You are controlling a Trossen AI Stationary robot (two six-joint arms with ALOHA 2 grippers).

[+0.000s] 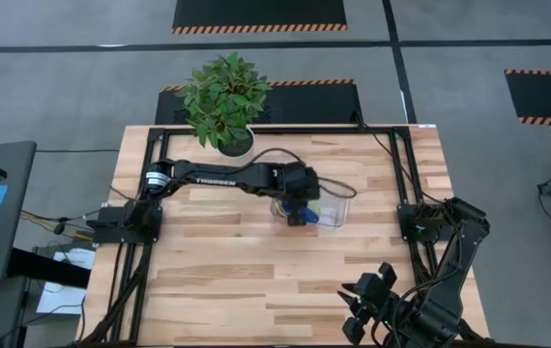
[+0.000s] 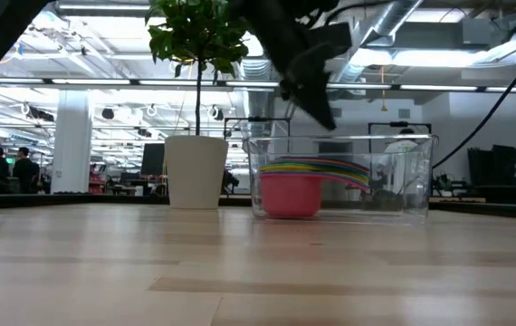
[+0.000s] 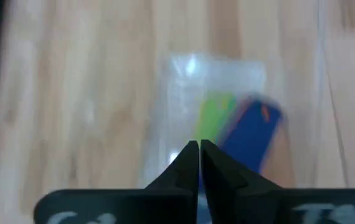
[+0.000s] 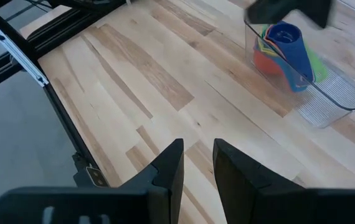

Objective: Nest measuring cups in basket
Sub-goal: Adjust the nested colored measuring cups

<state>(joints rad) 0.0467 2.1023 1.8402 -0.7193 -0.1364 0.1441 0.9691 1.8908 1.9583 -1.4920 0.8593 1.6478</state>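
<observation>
The clear basket [image 1: 329, 211] [image 2: 394, 181] [image 4: 333, 93] stands mid-table. The measuring cups [image 2: 290, 192] [image 4: 283, 46] sit nested inside it at its left end. A red cup is outermost in the low view, a blue one [image 1: 301, 215] is on top, and their handles [image 2: 335, 168] fan out in a stack. My left gripper [image 2: 323, 113] [image 3: 199, 152] hangs shut just above the basket's rim over the cups and touches nothing. My right gripper [image 1: 364, 298] [image 4: 198, 158] waits open near the table's near right corner.
A white pot with a leafy plant [image 1: 229, 126] [image 2: 195, 172] stands at the far edge, left of the basket. Black frame rails [image 1: 135, 280] run along the table's left and right sides. Bare wood [image 1: 256, 280] spreads across the near half.
</observation>
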